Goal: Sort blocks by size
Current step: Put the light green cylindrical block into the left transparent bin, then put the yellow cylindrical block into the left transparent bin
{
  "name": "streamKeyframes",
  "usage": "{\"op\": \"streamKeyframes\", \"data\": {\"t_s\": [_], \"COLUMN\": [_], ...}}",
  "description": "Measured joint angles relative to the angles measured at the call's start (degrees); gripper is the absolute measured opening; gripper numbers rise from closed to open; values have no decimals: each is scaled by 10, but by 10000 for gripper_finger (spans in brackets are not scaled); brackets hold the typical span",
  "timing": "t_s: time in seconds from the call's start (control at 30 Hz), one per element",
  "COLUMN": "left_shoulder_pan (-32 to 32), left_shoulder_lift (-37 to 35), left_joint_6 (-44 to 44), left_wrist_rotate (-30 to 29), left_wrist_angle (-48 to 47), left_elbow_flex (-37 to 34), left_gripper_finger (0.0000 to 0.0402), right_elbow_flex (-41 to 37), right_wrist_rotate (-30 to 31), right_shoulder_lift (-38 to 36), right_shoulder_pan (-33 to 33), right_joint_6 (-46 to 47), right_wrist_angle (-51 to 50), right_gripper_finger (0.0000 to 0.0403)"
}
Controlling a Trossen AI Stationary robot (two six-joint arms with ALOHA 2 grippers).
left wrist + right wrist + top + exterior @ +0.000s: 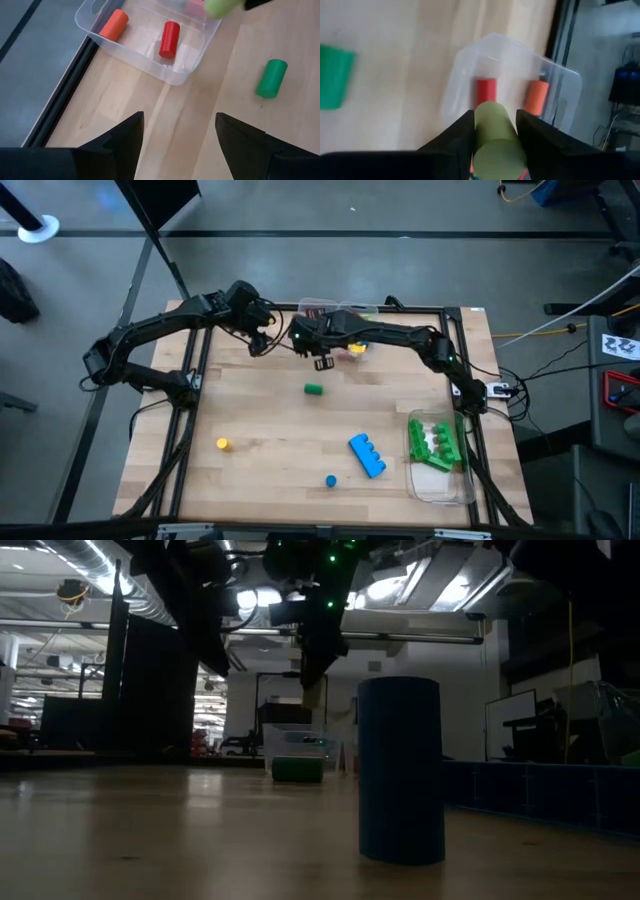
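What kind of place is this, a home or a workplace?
Most likely a robotics lab or workshop. The wooden table has a metal frame and two robot arms fixed to it, cables lie on the grey floor, and ceiling lights stretch over a large open hall.

Dim backlit low view, wrist blur

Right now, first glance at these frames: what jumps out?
The right gripper holds a lime cylinder in its fingers over the clear bin at the table's far edge, where a red and an orange cylinder already lie. The left gripper waits open beside it. A green cylinder lies mid-table.
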Motion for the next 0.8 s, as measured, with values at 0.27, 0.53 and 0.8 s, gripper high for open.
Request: {"op": "streamKeyframes", "data": {"t_s": [0.27, 0.53, 0.8], "left_shoulder_pan": [-12, -68, -152], "left_shoulder_lift": [0, 0, 0], "left_joint_6": [-14, -71, -241], "left_wrist_rotate": [1, 1, 1], "left_wrist_angle": [-42, -116, -249], "left_elbow_flex": [0, 0, 0], "left_gripper_finger": [231, 231, 231], "right_elbow_flex": [-43, -68, -69], "right_wrist_rotate": [-4, -10, -8], "right_shoulder_lift": [0, 0, 0], "right_shoulder_pan": [-47, -73, -72], "right_joint_6": [-3, -3, 0], "right_wrist_angle": [91, 102, 99], "right_gripper_finger": [145, 190, 213]}}
